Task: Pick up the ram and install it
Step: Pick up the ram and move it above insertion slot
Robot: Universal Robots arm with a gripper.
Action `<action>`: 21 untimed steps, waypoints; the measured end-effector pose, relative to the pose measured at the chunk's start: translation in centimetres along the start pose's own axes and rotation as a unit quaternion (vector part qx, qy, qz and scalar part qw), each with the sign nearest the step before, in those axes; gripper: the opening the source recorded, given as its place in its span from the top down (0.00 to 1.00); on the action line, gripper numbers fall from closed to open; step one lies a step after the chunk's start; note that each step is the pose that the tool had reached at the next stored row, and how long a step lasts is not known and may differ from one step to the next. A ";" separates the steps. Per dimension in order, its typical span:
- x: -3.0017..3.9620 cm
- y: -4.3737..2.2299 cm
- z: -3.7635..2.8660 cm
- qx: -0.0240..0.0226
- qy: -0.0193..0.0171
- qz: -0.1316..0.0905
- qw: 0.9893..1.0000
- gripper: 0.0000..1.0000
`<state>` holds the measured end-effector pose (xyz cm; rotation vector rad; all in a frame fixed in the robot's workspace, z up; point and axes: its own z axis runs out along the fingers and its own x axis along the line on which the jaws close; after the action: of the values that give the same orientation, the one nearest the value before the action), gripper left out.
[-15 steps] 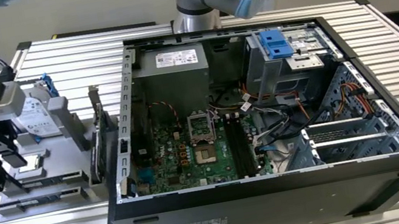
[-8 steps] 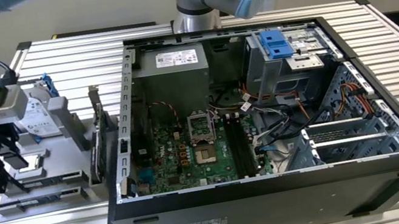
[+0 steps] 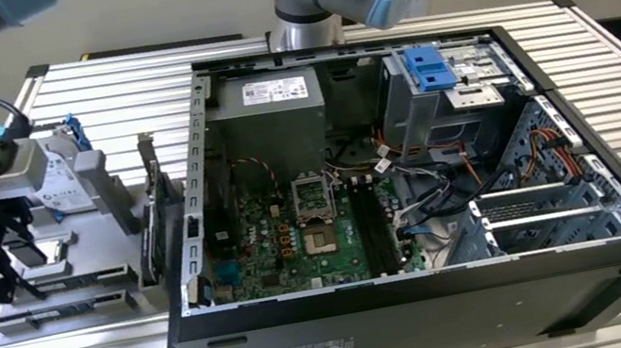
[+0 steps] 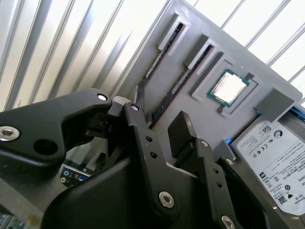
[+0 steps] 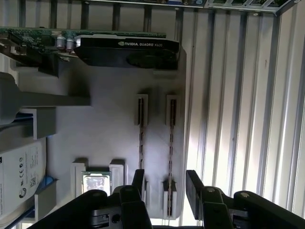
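The ram [image 5: 170,143] is a thin dark stick standing on edge in its slot of the grey holder [image 5: 105,138]. It is not yet lifted, so I judge pickup and install both remain. My end effector [image 5: 166,177] hangs open over it, fingers [image 5: 194,186] either side. In the exterior view the holder sits at nine o'clock from the computer case [image 3: 432,279] on the bench [image 3: 114,74].

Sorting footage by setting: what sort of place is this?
Probably a robotics lab bench for computer assembly: an open desktop case on a slatted aluminium table, beside a grey fixture tray holding ram sticks.
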<state>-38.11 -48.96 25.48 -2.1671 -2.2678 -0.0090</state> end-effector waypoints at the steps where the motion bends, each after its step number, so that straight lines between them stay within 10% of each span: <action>1: 0.00 0.00 0.11 0.000 0.000 0.000 1.000 0.00; 21: -0.03 0.06 1.12 0.001 0.000 -0.007 1.000 0.00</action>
<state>-38.05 -48.98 24.35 -2.1513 -2.2809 -0.0069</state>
